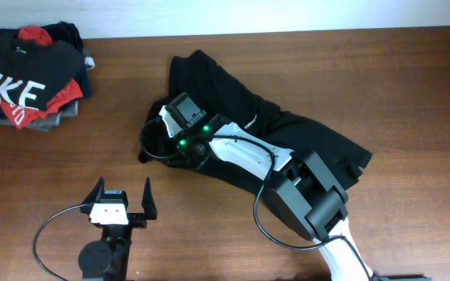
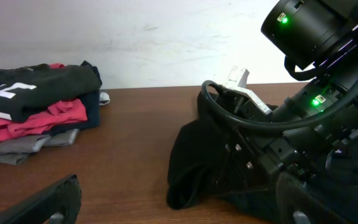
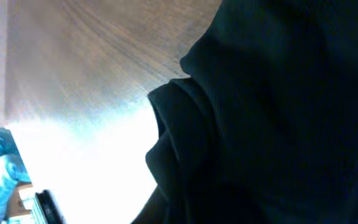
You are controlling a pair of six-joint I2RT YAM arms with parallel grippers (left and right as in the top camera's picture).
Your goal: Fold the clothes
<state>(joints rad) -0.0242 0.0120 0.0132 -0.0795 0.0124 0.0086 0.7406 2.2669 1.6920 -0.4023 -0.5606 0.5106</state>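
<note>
overhead view: the black t-shirt (image 1: 303,133) lies crumpled and unfolded on the wooden surface (image 1: 287,47), right of centre, running from the far middle toward the near right. the right arm (image 1: 244,152) reaches across it from the near right, with two green lights lit at the wrist. the right end effector (image 1: 165,125) sits at the shirt's left edge; its fingers are hidden, so i cannot tell whether it is clenched or released. the left end effector (image 1: 123,189) is near the front edge, released, fingers spread, touching nothing and apart from the shirt. a stack of folded garments (image 1: 26,78) sits at the far left corner, with a black shirt bearing white letters on top.

left wrist view: one dark finger (image 2: 48,202) shows at lower left. the shirt's bunched edge (image 2: 191,162) rests on the surface directly below the right arm's wrist. the stack stands far left by the wall.

right wrist view: black fabric (image 3: 278,112) fills the right side. bare wood under strong glare fills the left. no fingers can be made out.
</note>
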